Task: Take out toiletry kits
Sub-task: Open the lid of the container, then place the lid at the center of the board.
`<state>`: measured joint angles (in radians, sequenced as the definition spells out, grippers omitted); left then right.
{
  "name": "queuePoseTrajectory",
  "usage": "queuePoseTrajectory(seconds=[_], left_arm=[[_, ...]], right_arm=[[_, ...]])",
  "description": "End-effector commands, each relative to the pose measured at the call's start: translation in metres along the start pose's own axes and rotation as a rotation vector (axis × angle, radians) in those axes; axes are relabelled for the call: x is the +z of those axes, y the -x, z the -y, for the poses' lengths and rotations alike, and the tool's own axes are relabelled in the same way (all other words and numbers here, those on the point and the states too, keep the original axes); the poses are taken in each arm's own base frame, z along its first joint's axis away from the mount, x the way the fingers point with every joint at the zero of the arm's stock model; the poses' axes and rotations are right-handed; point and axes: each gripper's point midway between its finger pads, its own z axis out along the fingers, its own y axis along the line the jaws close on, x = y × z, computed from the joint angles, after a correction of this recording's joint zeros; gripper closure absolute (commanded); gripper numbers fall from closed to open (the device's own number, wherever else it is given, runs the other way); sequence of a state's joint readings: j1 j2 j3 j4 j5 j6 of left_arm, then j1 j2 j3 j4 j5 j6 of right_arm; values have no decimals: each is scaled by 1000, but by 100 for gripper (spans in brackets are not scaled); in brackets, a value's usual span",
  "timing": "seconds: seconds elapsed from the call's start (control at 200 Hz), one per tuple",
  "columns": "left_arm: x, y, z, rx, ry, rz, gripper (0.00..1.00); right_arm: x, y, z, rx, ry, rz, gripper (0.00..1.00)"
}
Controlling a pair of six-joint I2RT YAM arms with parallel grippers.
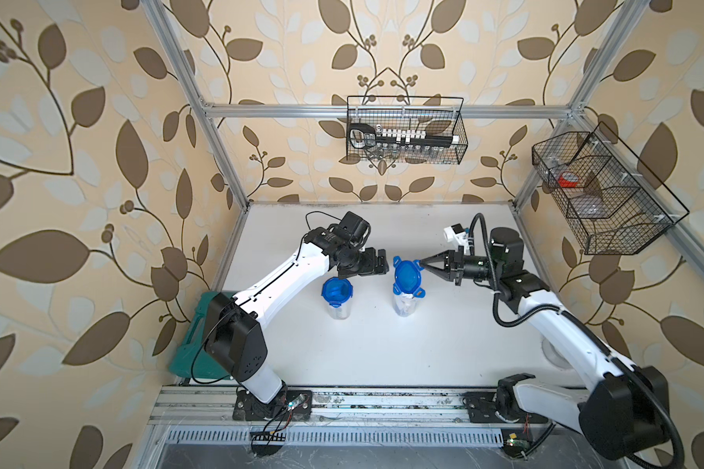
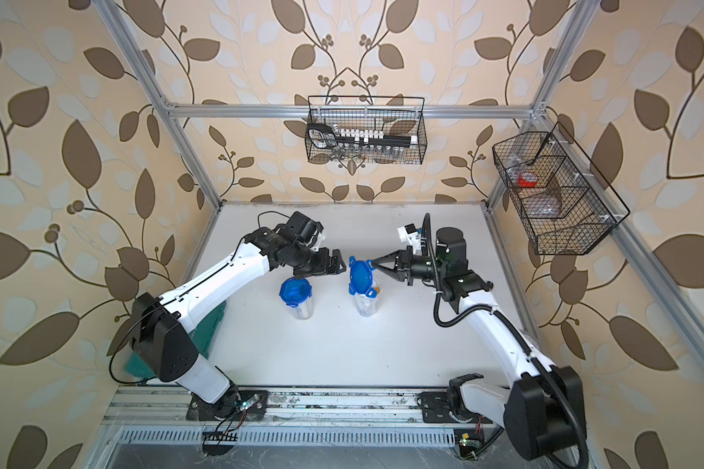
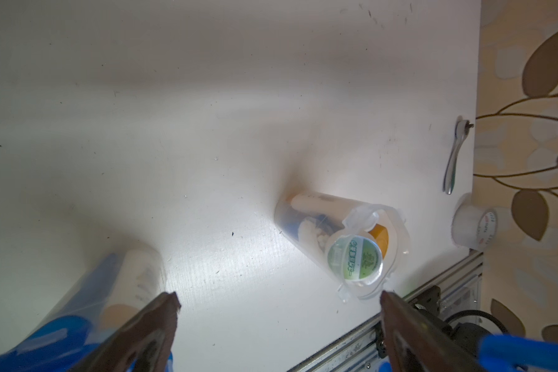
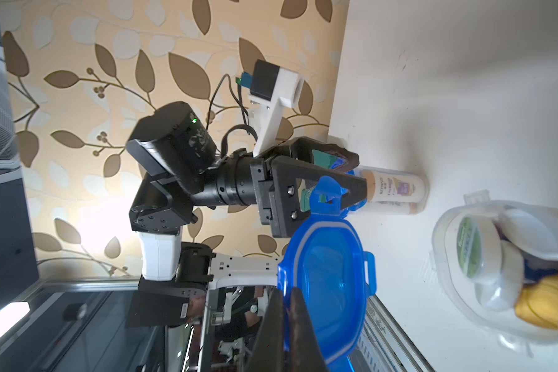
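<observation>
Above open jar [image 1: 404,305] — right jaws [image 1: 420,263] clamp blue lid [image 1: 405,276].

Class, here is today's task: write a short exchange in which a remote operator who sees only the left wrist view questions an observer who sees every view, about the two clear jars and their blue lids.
Operator: I see an open jar packed with toiletries. Where did its lid go?
Observer: The right gripper has its jaws shut on a tab of the blue lid, which it holds off the jar in both top views.
Operator: The other jar is partly cut off at my edge. Is it lidded?
Observer: Yes. In a top view, the second lid sits on it.
</observation>
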<state>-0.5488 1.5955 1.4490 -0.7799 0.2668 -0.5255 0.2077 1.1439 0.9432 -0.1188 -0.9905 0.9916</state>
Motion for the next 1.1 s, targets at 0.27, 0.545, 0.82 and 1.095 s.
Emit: queuePoseTrajectory(seconds=[0.27, 0.545, 0.82, 1.095], left_arm=[[-7, 24, 20, -57, -139, 1, 19], [9, 20, 21, -84, -163, -44, 25], [21, 20, 16, -111, -161, -55, 27], [28, 19, 13, -134, -157, -61, 29]], right_arm=[[-117, -66, 126, -100, -1012, 93, 100], [-118, -99, 177, -253, -1436, 83, 100], [-97, -127, 200, -381, -1538, 15, 100], [-43, -142, 221, -462, -1446, -84, 100]])
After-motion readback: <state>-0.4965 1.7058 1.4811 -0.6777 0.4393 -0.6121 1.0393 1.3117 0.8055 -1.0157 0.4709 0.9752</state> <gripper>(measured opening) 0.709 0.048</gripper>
